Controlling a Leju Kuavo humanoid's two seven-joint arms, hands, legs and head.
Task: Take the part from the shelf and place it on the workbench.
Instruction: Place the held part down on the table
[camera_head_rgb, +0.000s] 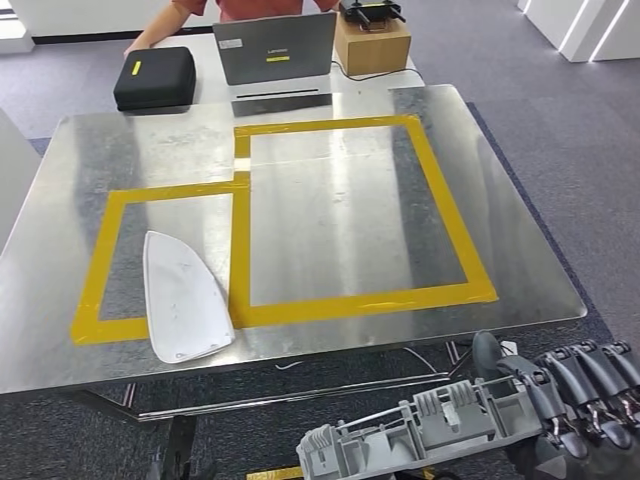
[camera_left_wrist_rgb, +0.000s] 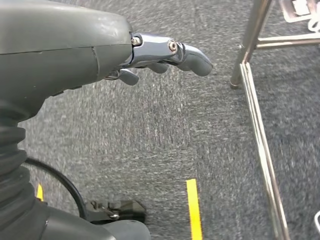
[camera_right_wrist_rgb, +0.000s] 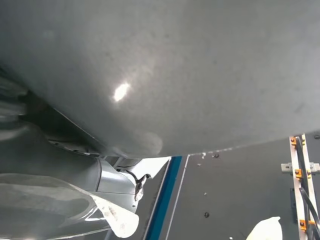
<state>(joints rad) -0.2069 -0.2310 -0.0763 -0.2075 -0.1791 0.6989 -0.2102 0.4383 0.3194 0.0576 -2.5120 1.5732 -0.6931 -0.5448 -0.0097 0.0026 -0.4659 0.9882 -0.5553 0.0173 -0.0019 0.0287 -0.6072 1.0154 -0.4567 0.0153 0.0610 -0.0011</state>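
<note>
A long grey ribbed plastic part (camera_head_rgb: 423, 425) hangs below the near edge of the metal workbench (camera_head_rgb: 340, 220), gripped at its right end by my right hand (camera_head_rgb: 581, 395), dark fingers wrapped over it. In the right wrist view its smooth grey surface (camera_right_wrist_rgb: 188, 65) looms close and hides the fingers. A flat white teardrop-shaped part (camera_head_rgb: 181, 297) lies in the smaller yellow-taped rectangle at the bench's front left. My left hand (camera_left_wrist_rgb: 166, 52) hangs over the grey carpet, fingers stretched out and holding nothing.
A larger yellow-taped rectangle (camera_head_rgb: 445, 200) marks the bench's middle and right. Behind the bench stand a black case (camera_head_rgb: 155, 77), a laptop (camera_head_rgb: 275, 48) and a cardboard box (camera_head_rgb: 372, 42), with a person (camera_head_rgb: 249, 8) seated there. Metal bench legs (camera_left_wrist_rgb: 256, 125) stand near my left hand.
</note>
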